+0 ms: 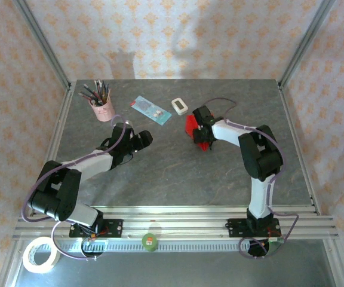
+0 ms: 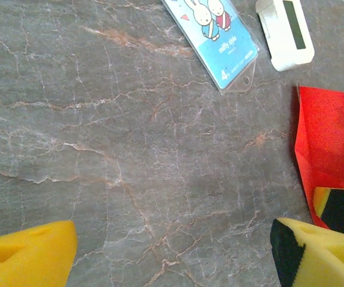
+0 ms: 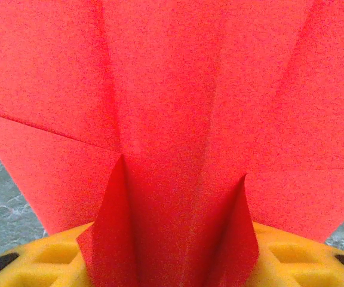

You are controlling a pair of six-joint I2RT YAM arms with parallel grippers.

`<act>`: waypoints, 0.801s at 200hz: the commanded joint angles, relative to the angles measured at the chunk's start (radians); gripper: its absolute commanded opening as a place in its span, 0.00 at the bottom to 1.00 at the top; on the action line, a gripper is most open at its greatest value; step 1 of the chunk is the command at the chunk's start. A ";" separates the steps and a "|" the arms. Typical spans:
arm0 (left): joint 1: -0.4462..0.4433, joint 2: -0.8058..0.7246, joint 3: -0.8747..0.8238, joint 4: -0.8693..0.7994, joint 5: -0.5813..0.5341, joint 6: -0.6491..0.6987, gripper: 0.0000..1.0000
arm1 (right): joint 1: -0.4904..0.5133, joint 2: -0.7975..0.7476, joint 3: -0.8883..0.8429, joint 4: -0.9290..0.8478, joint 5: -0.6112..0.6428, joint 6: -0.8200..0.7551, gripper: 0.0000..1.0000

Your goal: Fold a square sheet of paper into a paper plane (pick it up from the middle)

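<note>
Top external view: the square sheet of paper (image 1: 190, 127), now creased into a narrower red shape, is seen right of the middle of the bench (image 1: 160, 173), held down at the bench at the tip of the right arm. It is gripped by the right jaws, which are closed part-way on its folded thickness. In the right wrist view the paper (image 3: 172, 107) is pinched between the yellow pads (image 3: 55, 254) at its near end. Its creases and long axis run straight away from those jaws, and two small flaps are raised just above the pads.

The left jaws are spread wide and nothing is held in them; bare bench is seen between them. From them the sheet (image 2: 330, 137) lies off to the right, near but apart, with one straight edge turned towards them.

The right arm is judged the nearer, being in contact. Any coming fold is judged to turn on this offset: the free left-hand edge is what could be reached from the left, across the open gap.
</note>
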 commanded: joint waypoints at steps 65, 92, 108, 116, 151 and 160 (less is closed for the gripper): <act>0.028 -0.067 0.155 -0.101 -0.070 0.039 0.86 | -0.009 -0.162 0.061 -0.056 0.038 0.050 0.57; 0.046 -0.096 0.197 -0.128 -0.105 0.056 0.87 | -0.012 -0.246 0.044 -0.049 0.043 0.052 0.62; 0.060 -0.119 0.214 -0.139 -0.132 0.070 0.87 | -0.021 -0.310 0.018 -0.030 0.057 0.065 0.66; 0.068 -0.130 0.220 -0.148 -0.153 0.078 0.88 | -0.028 -0.352 -0.006 -0.007 0.076 0.079 0.69; 0.099 -0.218 0.194 -0.135 -0.317 0.115 0.95 | -0.082 -0.570 -0.189 0.180 0.235 0.151 0.86; 0.105 -0.247 0.169 -0.112 -0.387 0.151 0.97 | -0.103 -0.626 -0.250 0.239 0.280 0.165 0.90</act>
